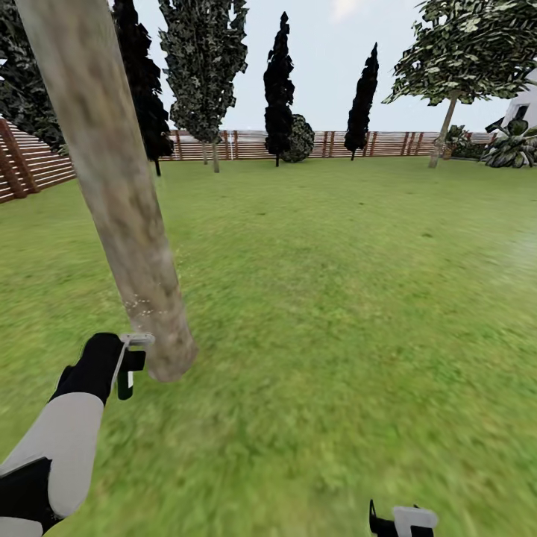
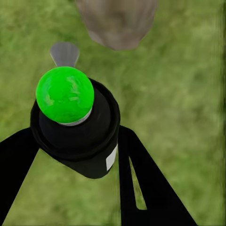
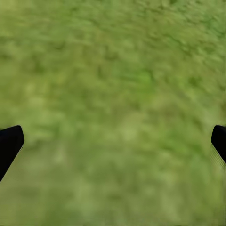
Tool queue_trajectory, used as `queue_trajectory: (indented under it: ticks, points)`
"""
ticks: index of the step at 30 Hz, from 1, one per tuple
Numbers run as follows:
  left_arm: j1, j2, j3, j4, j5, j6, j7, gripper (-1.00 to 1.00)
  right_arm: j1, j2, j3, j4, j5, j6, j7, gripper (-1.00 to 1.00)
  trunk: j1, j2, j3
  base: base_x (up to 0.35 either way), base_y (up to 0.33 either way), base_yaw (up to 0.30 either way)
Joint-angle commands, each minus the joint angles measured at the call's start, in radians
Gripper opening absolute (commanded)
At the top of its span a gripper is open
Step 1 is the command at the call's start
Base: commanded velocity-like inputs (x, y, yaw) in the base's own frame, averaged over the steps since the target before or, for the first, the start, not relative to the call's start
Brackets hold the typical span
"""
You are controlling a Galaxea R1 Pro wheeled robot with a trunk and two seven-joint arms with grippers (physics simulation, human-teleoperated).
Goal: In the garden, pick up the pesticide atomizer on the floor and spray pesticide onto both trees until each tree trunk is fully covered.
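The pesticide atomizer [image 2: 77,141], a dark bottle with a bright green top here, sits between the black fingers [image 2: 141,179] of my left gripper [image 2: 75,155], which is shut on it. In the head view my left gripper [image 1: 128,365] is low, right beside the base of a thick pale grey-brown tree trunk [image 1: 112,186] that leans across the left side. Pale specks dot the trunk just above the gripper. The trunk's foot [image 2: 117,21] stands on grass close ahead of the bottle. A second tree [image 1: 445,127] with blocky green leaves stands far off at the right. My right gripper [image 1: 403,522] hangs open over grass.
Green lawn [image 1: 335,298] spreads in all directions. A brown slat fence [image 1: 246,144] rings the far edge and left side. Dark narrow trees [image 1: 278,82] and a bush [image 1: 300,138] stand along the fence. Large-leafed plants [image 1: 513,145] grow at the far right.
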Motion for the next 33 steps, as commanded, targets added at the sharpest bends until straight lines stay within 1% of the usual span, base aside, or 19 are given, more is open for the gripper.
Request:
queue_trajectory:
  ticks: [1, 3, 5, 7, 9, 12, 16, 17, 19, 22, 33]
  points:
    - [-0.001, -0.001, 0.005, -0.001, -0.012, 0.003, -0.009, -1.00, -0.001, 0.000, -0.004, 0.001, 0.011, -0.001, -0.006, 1.00, 0.000, 0.000, -0.001, 0.243, -0.183, 0.000]
    - [0.002, 0.008, 0.007, 0.000, -0.016, 0.000, -0.009, -1.00, -0.001, 0.000, -0.004, 0.001, 0.011, -0.001, -0.006, 1.00, 0.000, 0.000, -0.001, 0.243, -0.183, 0.000]
    - [0.048, 0.028, 0.007, -0.010, -0.016, -0.013, -0.010, -1.00, -0.001, 0.000, -0.004, 0.001, 0.011, -0.001, -0.005, 1.00, 0.000, 0.000, -0.001, 0.249, -0.179, 0.000]
    - [0.070, 0.043, 0.009, -0.007, -0.016, -0.055, -0.009, -1.00, -0.001, 0.001, -0.003, 0.001, 0.011, -0.002, -0.005, 1.00, 0.000, 0.000, -0.001, 0.260, -0.170, 0.000]
    - [0.087, 0.046, 0.031, -0.003, -0.016, -0.072, -0.009, -1.00, -0.001, 0.001, -0.003, 0.001, 0.011, -0.003, -0.005, 1.00, 0.000, 0.000, -0.001, 0.278, -0.150, 0.000]
    - [0.110, 0.045, 0.041, -0.004, -0.016, -0.081, -0.009, -1.00, -0.001, 0.002, -0.003, 0.001, 0.011, -0.003, -0.005, 1.00, 0.000, 0.000, -0.001, 0.281, -0.149, 0.032]
    - [0.113, 0.034, 0.041, -0.013, -0.014, -0.079, -0.011, -1.00, -0.001, 0.002, -0.003, 0.001, 0.011, -0.003, -0.005, 1.00, 0.000, 0.000, -0.001, 0.089, -0.052, 0.242]
    - [0.113, 0.031, 0.040, -0.015, -0.011, -0.077, -0.018, -1.00, -0.001, 0.002, -0.003, 0.001, 0.011, -0.003, -0.005, 1.00, 0.000, 0.000, -0.001, 0.010, -0.006, 0.274]
    - [0.113, 0.016, 0.038, -0.018, -0.010, -0.075, -0.021, -1.00, -0.001, 0.003, -0.003, 0.001, 0.011, -0.003, -0.005, 1.00, 0.000, 0.000, -0.001, 0.027, -0.157, 0.275]
    - [0.113, 0.007, 0.038, -0.018, -0.011, -0.075, -0.020, -1.00, -0.001, 0.004, -0.003, 0.001, 0.011, -0.003, -0.005, 1.00, 0.000, 0.000, -0.001, 0.090, -0.256, 0.248]
    - [0.113, 0.006, 0.038, -0.018, -0.011, -0.075, -0.017, -1.00, -0.001, 0.001, -0.004, 0.001, 0.011, -0.002, -0.006, 1.00, 0.000, 0.000, -0.001, 0.111, -0.266, 0.027]
